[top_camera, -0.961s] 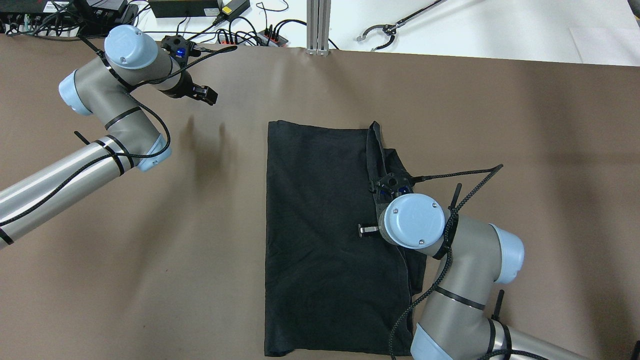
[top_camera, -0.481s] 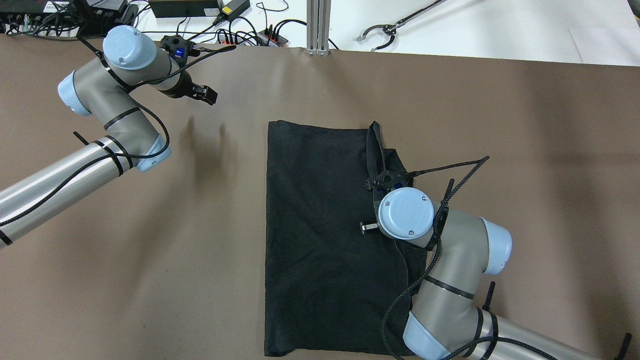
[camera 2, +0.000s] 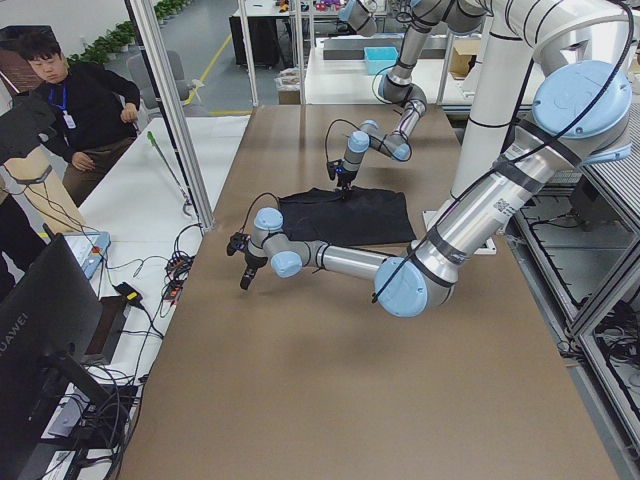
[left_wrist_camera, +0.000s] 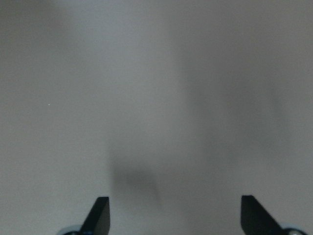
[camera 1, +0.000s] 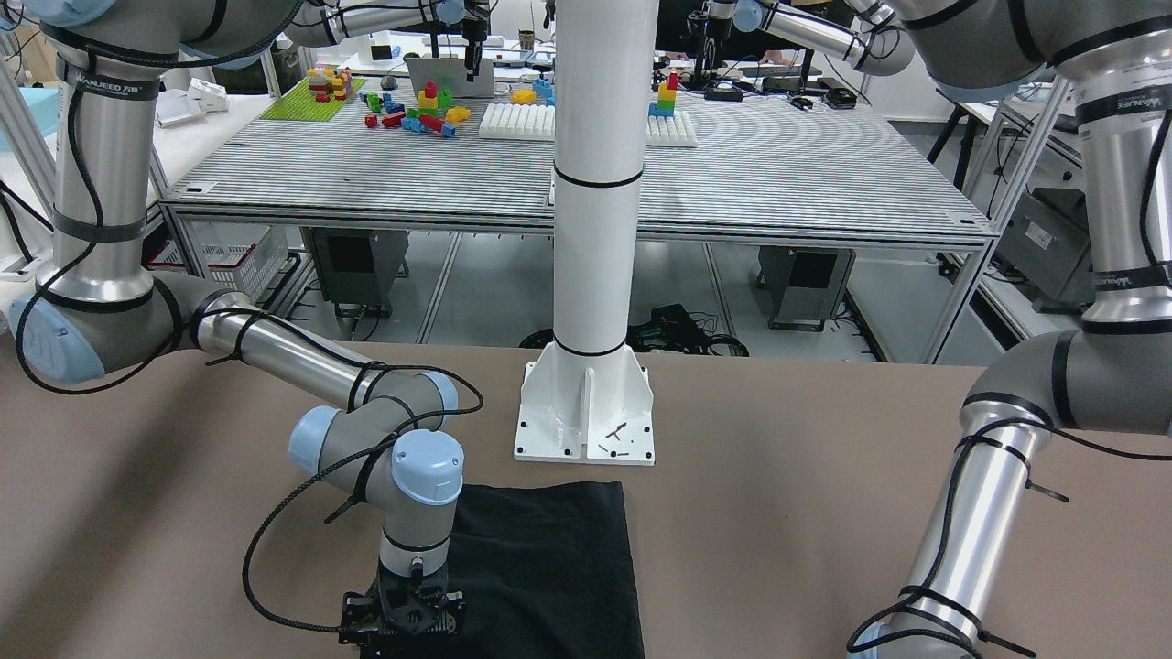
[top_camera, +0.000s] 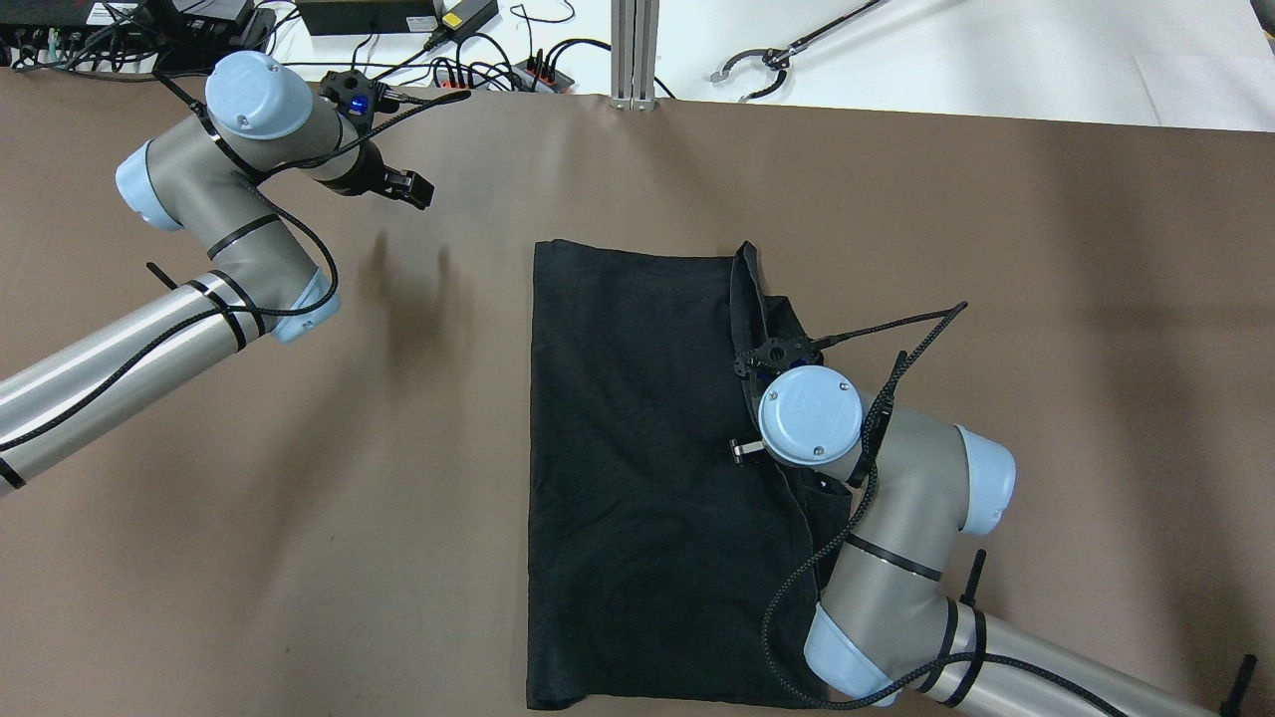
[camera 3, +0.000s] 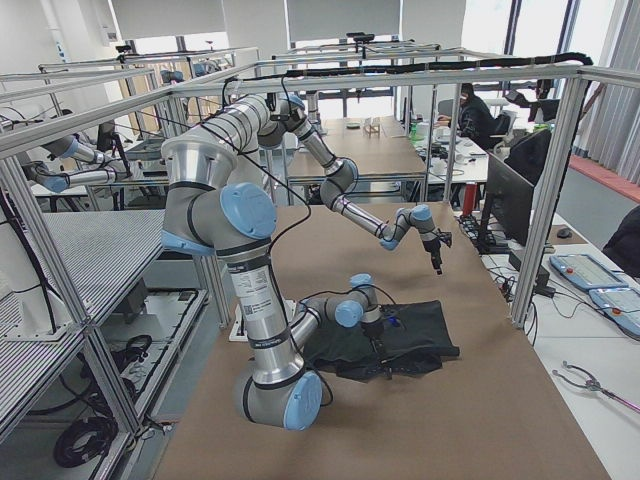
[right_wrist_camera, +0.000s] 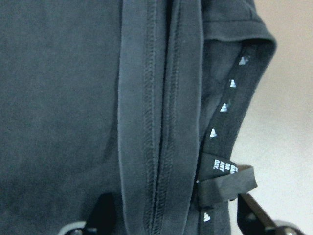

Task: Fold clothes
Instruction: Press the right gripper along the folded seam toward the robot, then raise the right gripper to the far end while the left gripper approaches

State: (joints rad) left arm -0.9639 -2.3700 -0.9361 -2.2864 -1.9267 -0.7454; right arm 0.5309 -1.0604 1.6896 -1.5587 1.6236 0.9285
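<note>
A black cloth (top_camera: 637, 448) lies spread on the brown table (top_camera: 299, 498) just in front of the white pillar (camera 1: 600, 229). Its nearest edge is close to the pillar's base plate (camera 1: 586, 412) but does not touch it, and its length runs straight away from the pillar. It is mostly flat. On the side to the pillar's right, as the robot counts sides, a hem (top_camera: 744, 289) is turned up in a narrow ridge, and darker layers of fabric show under it. The right tool (right_wrist_camera: 176, 215) hangs low over that ridge, about halfway along the cloth's length from the pillar. Its two fingers (right_wrist_camera: 100, 213) are spread wide, one on each side of the stitched hem, and they pinch nothing. In the right wrist view a small sewn label (right_wrist_camera: 226, 169) with white print sticks out of the seam beside a strip of tiny white marks. From overhead the wrist joint covers most of this tool. The left tool (top_camera: 403, 187) is well apart from the cloth, off to the pillar's left and farther out from the pillar than the right tool. It hangs above bare table with its fingertips (left_wrist_camera: 100, 213) also spread apart and nothing between them. Beyond the table's edge farthest from the pillar, power strips and cables (top_camera: 518, 70) lie on a white surface.
</note>
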